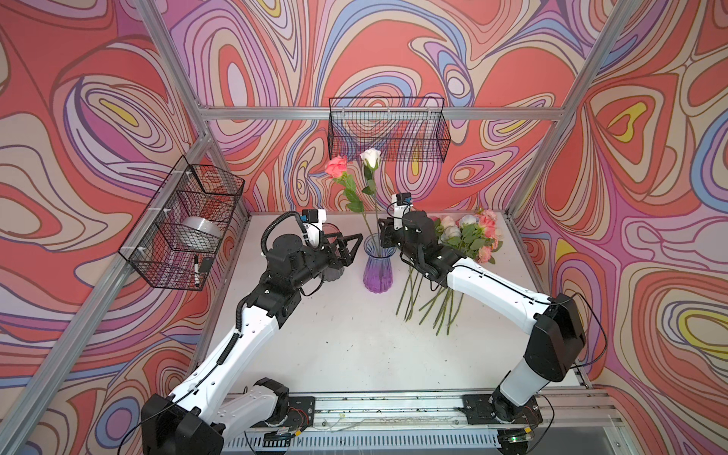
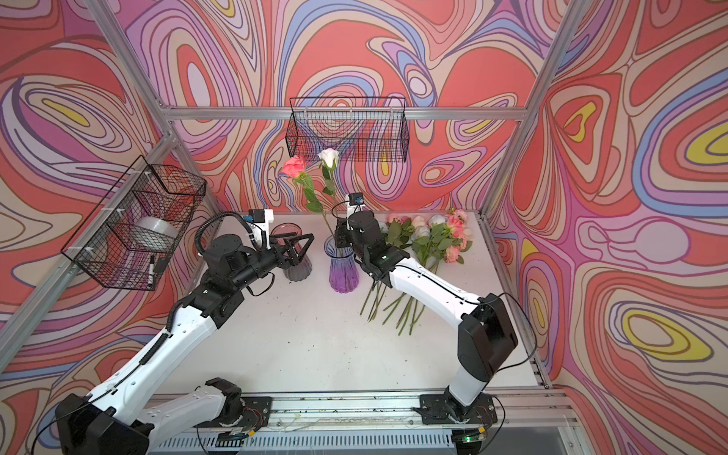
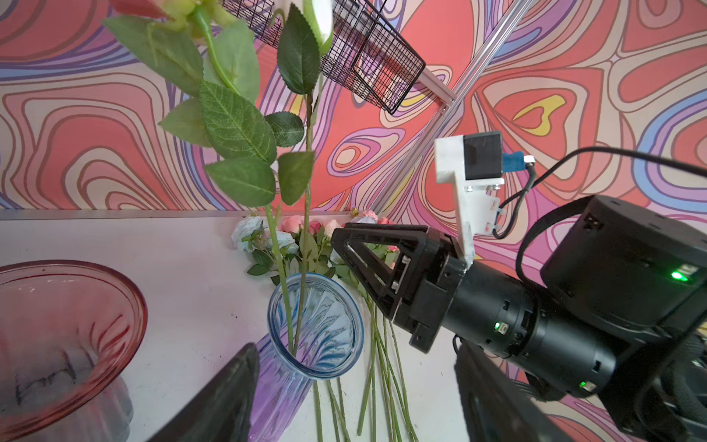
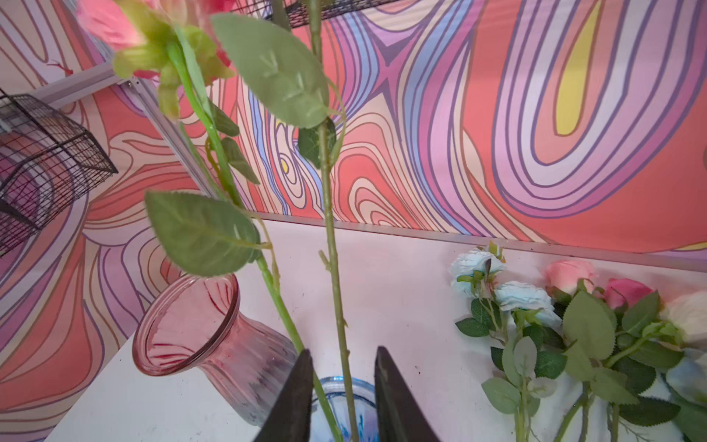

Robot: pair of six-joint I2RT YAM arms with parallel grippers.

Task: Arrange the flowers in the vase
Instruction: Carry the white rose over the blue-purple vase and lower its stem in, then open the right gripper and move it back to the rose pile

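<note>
The vase (image 1: 377,272) (image 2: 343,272) is ribbed glass, blue at the rim and purple below, standing mid-table. Two flowers stand in it: a pink rose (image 1: 337,166) and a white rose (image 1: 370,157). More flowers (image 1: 470,236) (image 2: 435,236) (image 4: 574,329) lie in a heap to the right, stems toward the front. My right gripper (image 4: 342,354) (image 1: 384,236) hangs over the vase rim, open, with the white rose's stem (image 4: 336,291) loose between its jaws. Left of the vase, my left gripper (image 1: 352,250) (image 3: 355,402) is open and holds nothing.
A pink-tinted glass vase (image 2: 296,260) (image 4: 199,329) stands behind my left gripper. One black wire basket (image 1: 388,130) hangs on the back wall. Another (image 1: 185,224), on the left wall, holds a tape roll and a marker.
</note>
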